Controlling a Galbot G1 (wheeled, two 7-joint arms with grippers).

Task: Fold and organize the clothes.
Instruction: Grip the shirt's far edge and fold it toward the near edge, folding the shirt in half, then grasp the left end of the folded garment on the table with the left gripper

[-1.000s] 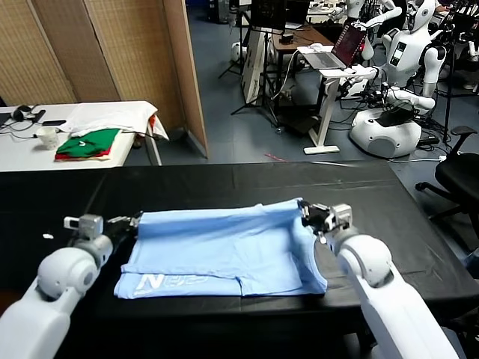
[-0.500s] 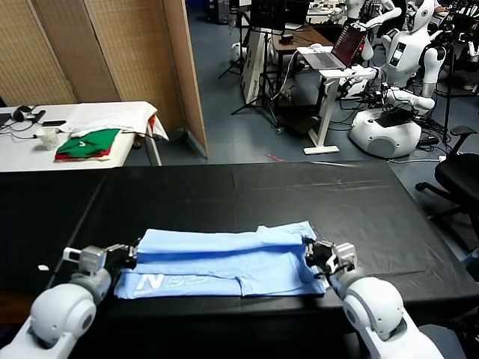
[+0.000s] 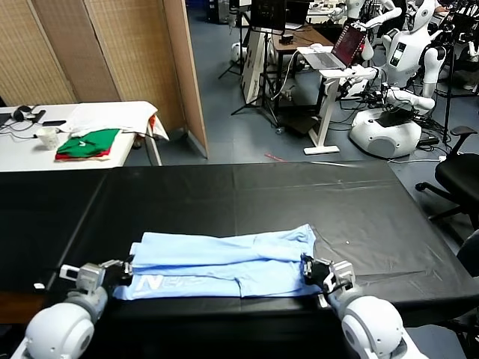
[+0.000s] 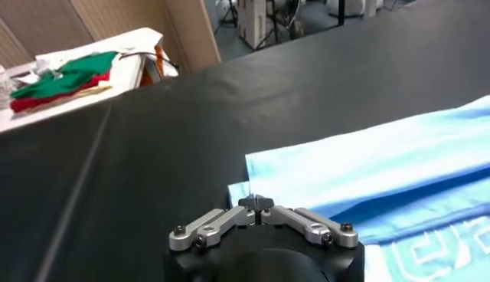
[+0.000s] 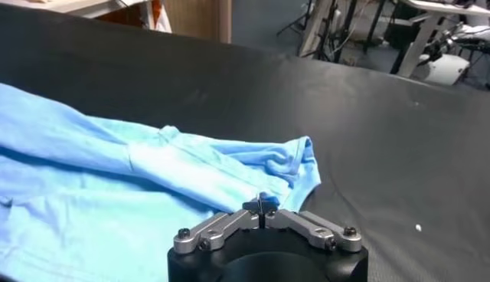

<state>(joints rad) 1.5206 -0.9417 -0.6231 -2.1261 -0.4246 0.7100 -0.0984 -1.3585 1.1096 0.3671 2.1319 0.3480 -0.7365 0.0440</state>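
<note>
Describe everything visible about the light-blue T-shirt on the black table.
The T-shirt is pale light-blue, thin, soft fabric with faint white lettering near its left end. It lies flat near the front edge of the black table, folded lengthwise into a long band, the far half laid over the near half, slightly wrinkled. A rumpled sleeve sticks out at its right end. The left pincer sits at its left edge and the right pincer at its right edge, both closed against the cloth.

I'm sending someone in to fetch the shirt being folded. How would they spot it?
On the black table before the robot, near its front edge, lies a T-shirt folded into a long band between the two grippers. It is pale blue with white lettering, unlike the green and red clothes on the white side table.
</note>
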